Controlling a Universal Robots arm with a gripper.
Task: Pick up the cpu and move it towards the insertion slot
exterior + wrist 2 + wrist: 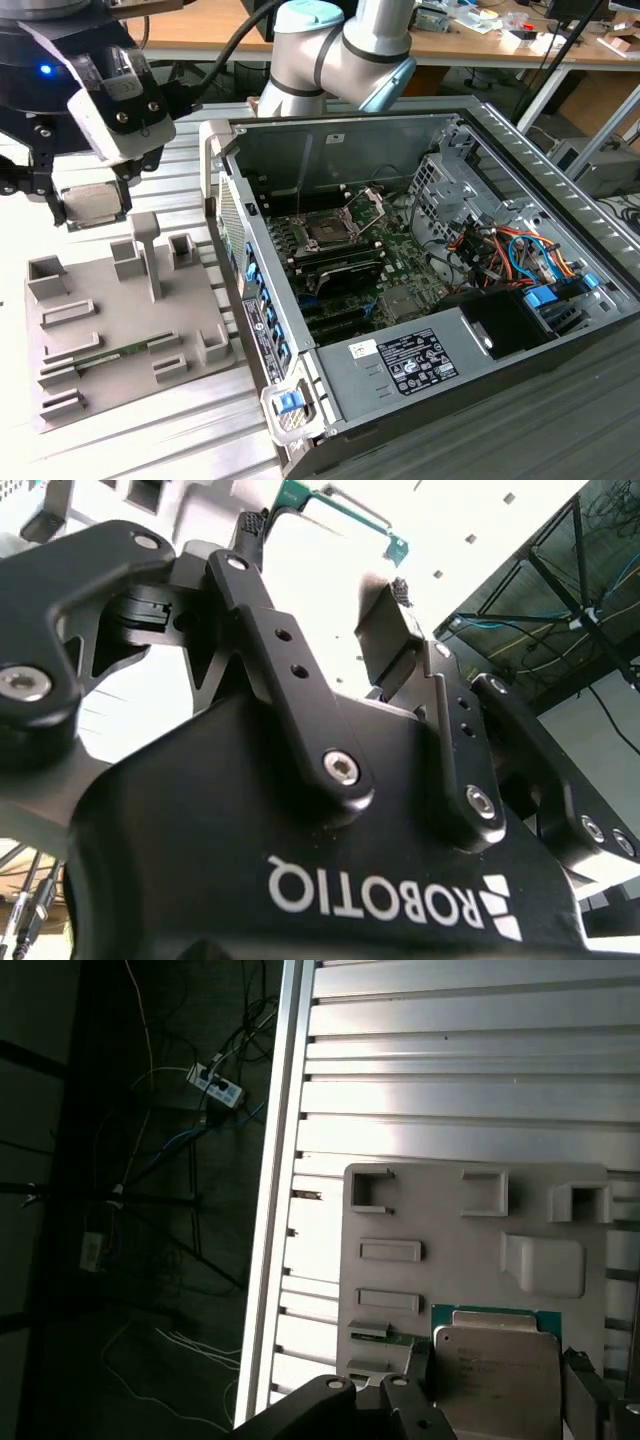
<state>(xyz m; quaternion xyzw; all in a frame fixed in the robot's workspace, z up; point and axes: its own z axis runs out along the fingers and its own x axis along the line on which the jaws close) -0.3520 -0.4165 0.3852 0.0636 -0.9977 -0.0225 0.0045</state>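
Note:
In the exterior view my gripper [92, 207] hangs at the far left, above the back end of the grey tray [110, 385]. It is shut on the cpu [95, 203], a small silvery square chip held flat between the fingers and lifted clear of the tray. In the first wrist view the cpu [497, 1372] sits between my fingers [413, 1362] with its green edge showing, over the tray [440, 1222]. The second wrist view shows the cpu's green edge [340, 512] past the black finger links. The insertion slot [328, 230] lies inside the open computer case, its metal load plate [368, 205] raised.
The open computer case [420, 290] fills the exterior view's right, its near wall [245, 290] standing between the tray and the socket. Raised grey blocks [148, 250] stand on the tray under the gripper. The ribbed metal table [470, 1080] ends at an edge [275, 1210].

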